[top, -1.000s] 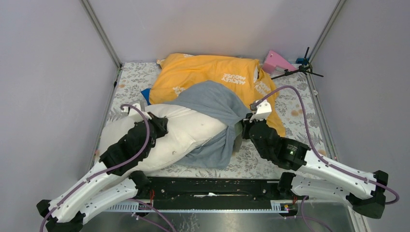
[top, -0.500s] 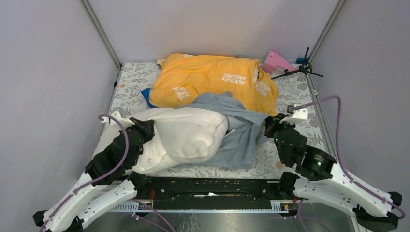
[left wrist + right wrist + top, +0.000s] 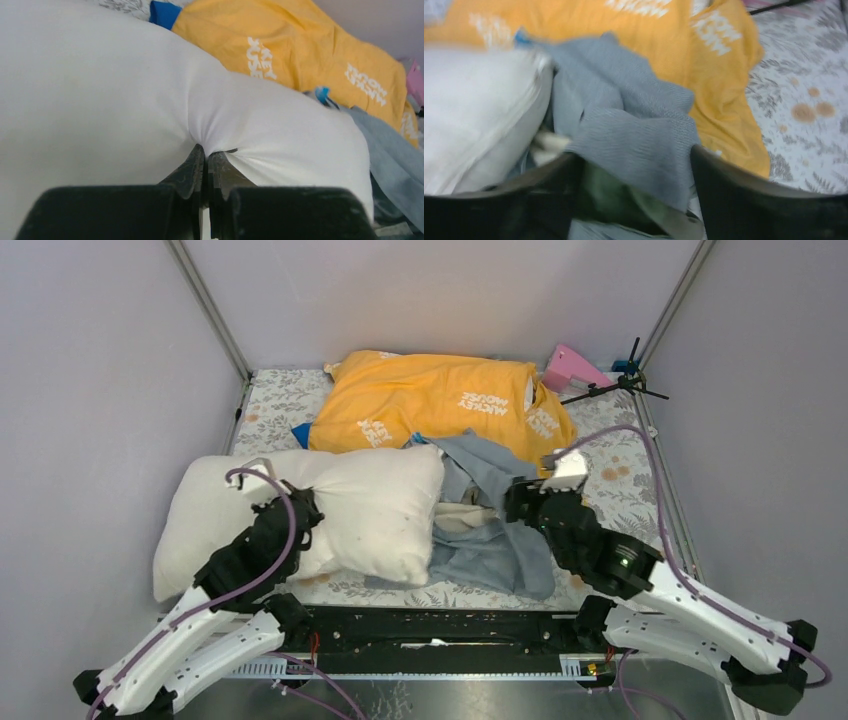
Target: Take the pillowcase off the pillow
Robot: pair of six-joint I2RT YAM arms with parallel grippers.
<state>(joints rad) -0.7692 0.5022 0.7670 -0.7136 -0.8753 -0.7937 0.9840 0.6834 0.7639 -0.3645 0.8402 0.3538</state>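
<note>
The pillow (image 3: 370, 505) lies plump and bare white on the floral worktop (image 3: 625, 475). The left arm's fingers (image 3: 300, 508) are at about its middle. In the left wrist view these fingers (image 3: 206, 150) are pressed together with almost no gap and pinch a fold of the pillow's (image 3: 100, 100) white cover, which puckers into creases around the grip. The pillowcase (image 3: 490, 530) is a crumpled grey-blue heap against the pillow's right end, touching it, and trails toward the near edge of the worktop. The right arm's fingers (image 3: 520, 502) sit at the far-right side of that heap, right of the pillow. The right wrist view is blurred, but it shows these fingers (image 3: 634, 155) spread wide apart. A fold of the pillowcase (image 3: 634, 115) lies in the gap between them and neither finger clamps it. The pillow (image 3: 474, 100) is at the left of that view. Behind the pillow lies an orange-covered pillow with white lettering (image 3: 430, 405), and the pillowcase's far edge reaches up to it. A bit of bright blue fabric (image 3: 300, 433) peeks out between the two pillows.
</note>
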